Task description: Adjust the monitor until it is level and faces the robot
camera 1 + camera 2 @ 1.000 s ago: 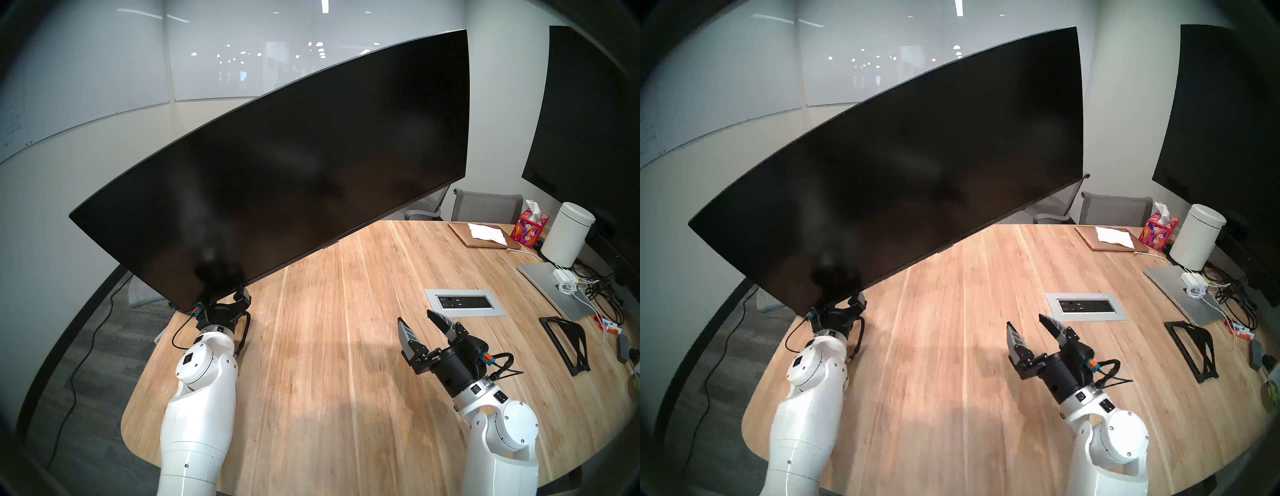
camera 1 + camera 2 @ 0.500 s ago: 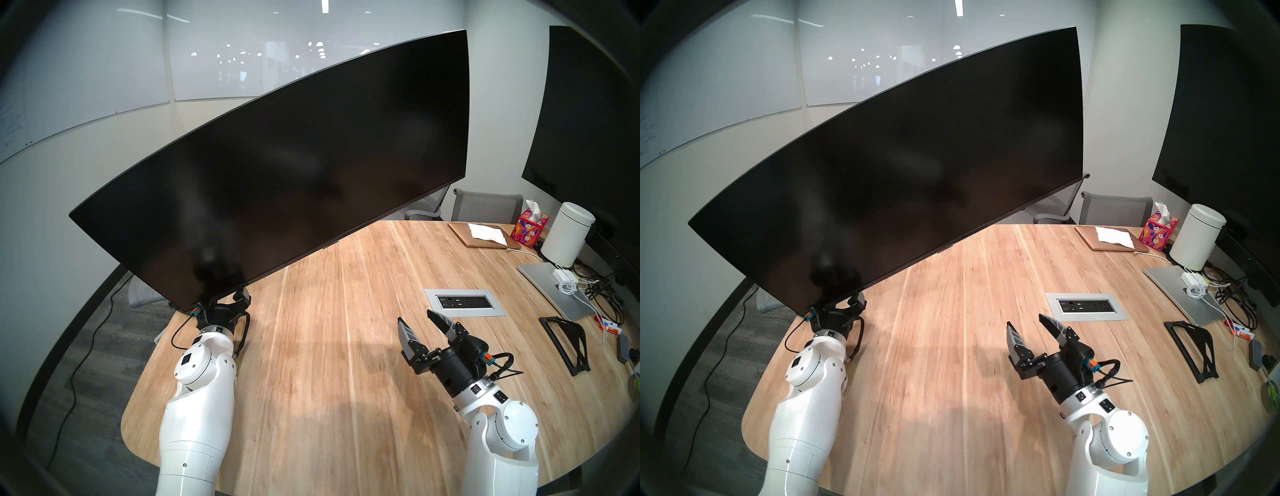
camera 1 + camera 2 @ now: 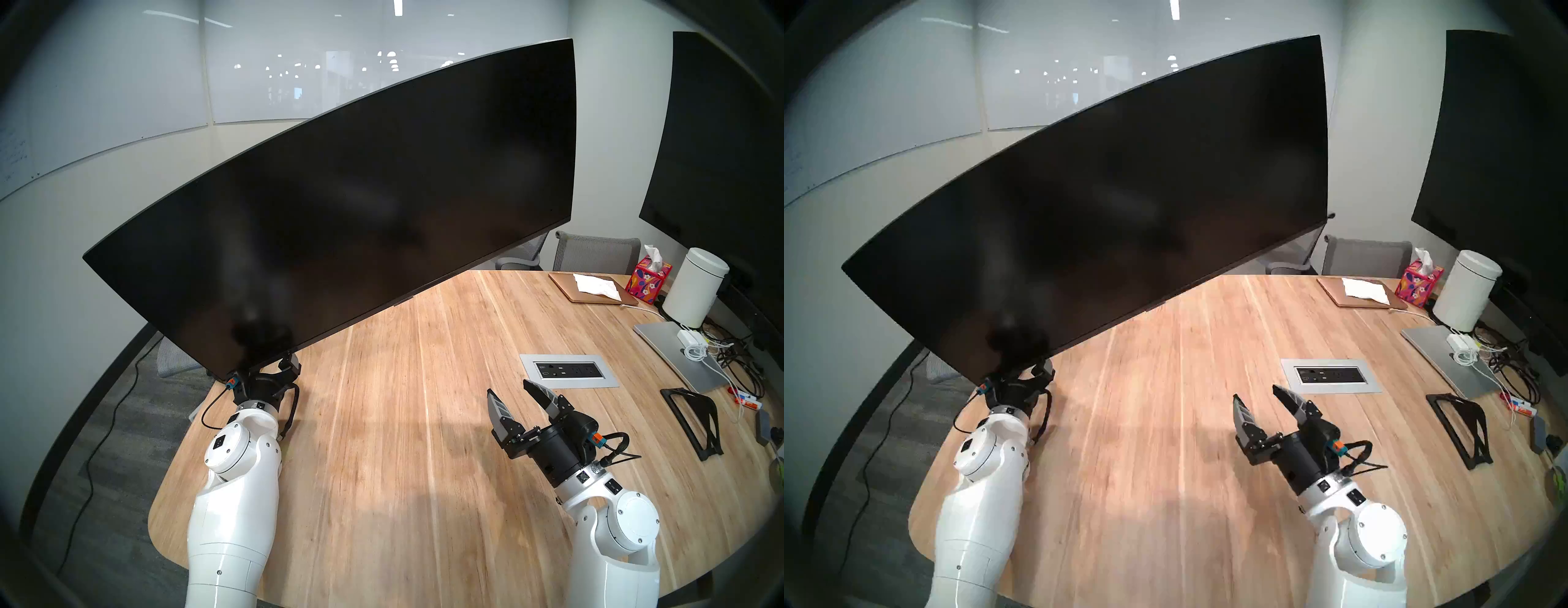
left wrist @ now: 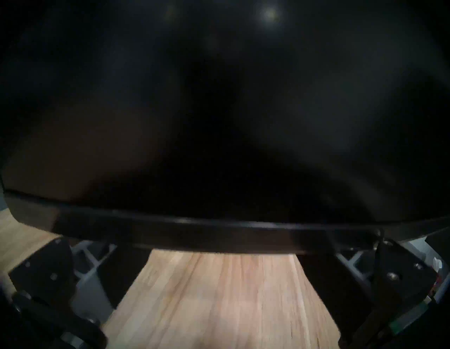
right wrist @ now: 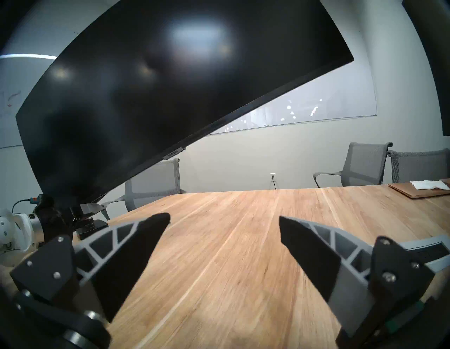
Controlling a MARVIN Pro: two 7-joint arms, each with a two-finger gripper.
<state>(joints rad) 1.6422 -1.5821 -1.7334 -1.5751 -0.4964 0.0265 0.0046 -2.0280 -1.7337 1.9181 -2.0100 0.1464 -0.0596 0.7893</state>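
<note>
The very wide black monitor [image 3: 339, 204] hangs over the wooden table [image 3: 403, 446], tilted: its left end is low, its right end high. It also shows in the right head view [image 3: 1102, 204], fills the left wrist view [image 4: 219, 97], and shows in the right wrist view [image 5: 146, 85]. My left gripper [image 3: 267, 368] is open under the monitor's lower left edge, its fingertips hidden behind the bezel [image 4: 219, 234]. My right gripper [image 3: 508, 387] is open and empty over the table, well clear of the monitor [image 5: 224, 217].
A second dark screen [image 3: 721, 148] stands at the right, with a closed silver laptop, white canister [image 3: 695, 293], tissue box [image 3: 648, 282], cables [image 3: 729, 356] and a black stand [image 3: 691, 418]. A socket panel [image 3: 568, 370] sits just beyond my right gripper. Grey chairs [image 3: 594, 254] stand behind.
My left arm has shifted a little to the left under the monitor's edge. The monitor's left end has risen slightly and its right end has dropped slightly. The right arm has not moved.
</note>
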